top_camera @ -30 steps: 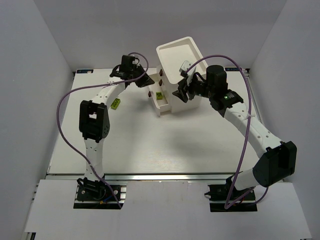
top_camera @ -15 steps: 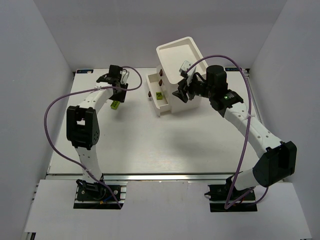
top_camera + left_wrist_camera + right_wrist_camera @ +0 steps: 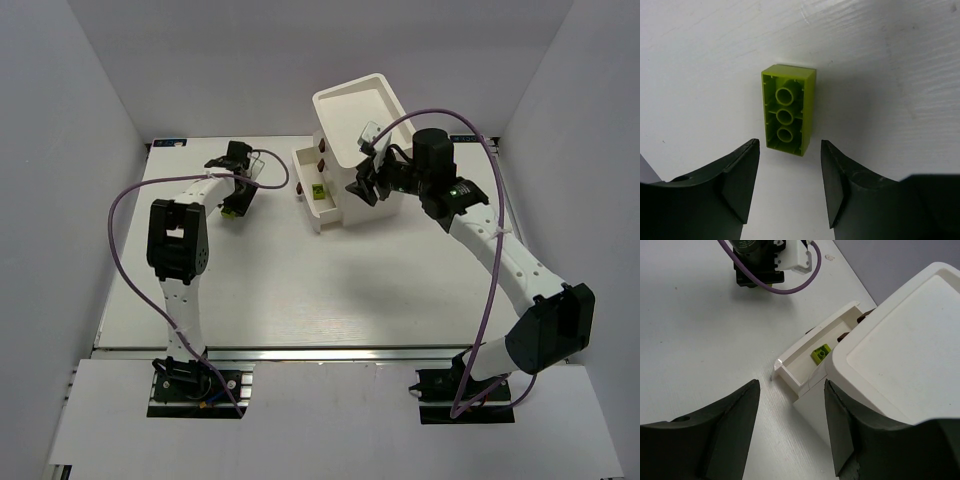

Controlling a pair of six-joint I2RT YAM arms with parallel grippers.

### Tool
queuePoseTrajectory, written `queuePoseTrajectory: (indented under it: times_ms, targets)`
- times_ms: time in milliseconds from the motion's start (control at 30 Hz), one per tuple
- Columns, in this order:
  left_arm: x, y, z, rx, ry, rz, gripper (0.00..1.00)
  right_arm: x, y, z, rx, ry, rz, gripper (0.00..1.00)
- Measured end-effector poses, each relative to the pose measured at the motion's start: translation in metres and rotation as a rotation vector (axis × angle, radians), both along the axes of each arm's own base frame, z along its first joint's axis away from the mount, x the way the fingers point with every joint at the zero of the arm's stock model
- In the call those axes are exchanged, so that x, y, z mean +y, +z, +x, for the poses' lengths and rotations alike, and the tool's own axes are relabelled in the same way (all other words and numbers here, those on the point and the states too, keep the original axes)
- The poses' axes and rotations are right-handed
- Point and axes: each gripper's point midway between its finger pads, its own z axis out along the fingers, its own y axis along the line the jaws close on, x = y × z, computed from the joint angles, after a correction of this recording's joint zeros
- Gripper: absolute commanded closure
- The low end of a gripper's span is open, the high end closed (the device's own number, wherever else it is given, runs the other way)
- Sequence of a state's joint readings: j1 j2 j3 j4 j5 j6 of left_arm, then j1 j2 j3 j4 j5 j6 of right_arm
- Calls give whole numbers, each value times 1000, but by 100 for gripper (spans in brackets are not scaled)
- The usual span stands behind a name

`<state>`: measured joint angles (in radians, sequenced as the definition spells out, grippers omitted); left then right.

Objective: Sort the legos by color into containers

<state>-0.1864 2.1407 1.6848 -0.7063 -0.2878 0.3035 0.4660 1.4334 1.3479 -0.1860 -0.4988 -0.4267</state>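
A yellow-green lego point(image 3: 787, 110) lies studs-down on the white table, just ahead of my left gripper point(image 3: 790, 144), which is open around nothing. From above, that lego point(image 3: 231, 210) sits left of the white cabinet point(image 3: 356, 125), with the left gripper point(image 3: 236, 192) directly over it. The lowest drawer point(image 3: 310, 205) is pulled out and holds another yellow-green lego point(image 3: 318, 190). My right gripper point(image 3: 360, 186) hovers open and empty beside the cabinet, looking down on the open drawer point(image 3: 790, 367) and its lego point(image 3: 820, 354).
Two upper drawers with dark brown knobs point(image 3: 323, 148) are pushed in. The cabinet top point(image 3: 910, 350) fills the right of the right wrist view. The left arm's wrist and purple cable point(image 3: 760, 265) show at its top. White walls enclose the table.
My left gripper has swung left, away from the cabinet front, to above the lego on the table, and its jaws have opened. The right arm has stayed still.
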Motion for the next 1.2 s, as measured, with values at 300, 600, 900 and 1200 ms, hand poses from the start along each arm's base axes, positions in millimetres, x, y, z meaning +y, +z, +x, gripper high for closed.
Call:
queuePoseTrajectory:
  times_ms: [300,600,900,1200]
  targets:
    - [9,-6,16,-13,15,-50,43,1,6,3,-3,2,-5,40]
    - [1,-11,18,-19,9,-125,82,1,0,4,18,0,-17,40]
    - [-53,-1,22,-63,33,-423,100,1,0,4,18,1,-17,40]
    - [-153,94,26,-273,96,-1132,99,1,-3,3,20,1,-17,41]
